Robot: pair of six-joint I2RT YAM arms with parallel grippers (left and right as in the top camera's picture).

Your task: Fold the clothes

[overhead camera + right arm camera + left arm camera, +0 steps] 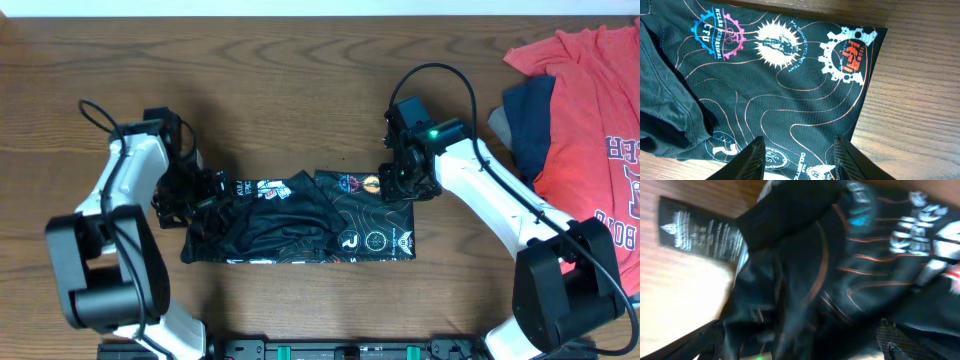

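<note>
The black jersey (300, 225) with red-orange contour lines and colourful logos lies folded into a long strip at the table's middle. My left gripper (200, 195) is down at the strip's bunched left end. In the blurred left wrist view the fabric (840, 280) fills most of the frame and lies between my spread left fingers (797, 347); a black care label (700, 230) sticks out at the top left. My right gripper (398, 180) is open just above the strip's right end, and its fingers (800, 162) straddle flat logo-printed fabric (780, 100) without gripping it.
A red T-shirt with white lettering (590, 110) lies at the right edge of the table over a navy garment (528, 120). Bare wooden tabletop (300, 80) surrounds the jersey.
</note>
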